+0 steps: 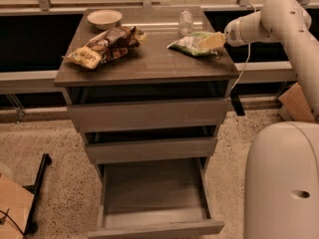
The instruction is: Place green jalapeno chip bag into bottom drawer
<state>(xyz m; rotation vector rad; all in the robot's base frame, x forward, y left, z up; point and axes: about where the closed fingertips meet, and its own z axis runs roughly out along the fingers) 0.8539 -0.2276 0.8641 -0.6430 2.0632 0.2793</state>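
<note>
The green jalapeno chip bag (pixel 188 44) lies on the right part of the cabinet top (pixel 149 61), light green with a white patch. My gripper (pixel 211 41) reaches in from the right on the white arm and sits right at the bag's right end, its pale fingers over the bag's edge. The bottom drawer (pixel 154 203) is pulled out wide at the foot of the cabinet, its tray bare. The two drawers above it are slightly ajar.
A brown-and-yellow chip bag (pixel 104 46) lies on the left of the top. A white bowl (pixel 104 18) and a clear plastic bottle (pixel 185 22) stand at the back. My white arm (pixel 281 183) fills the lower right. A cardboard box (pixel 296 101) is at right.
</note>
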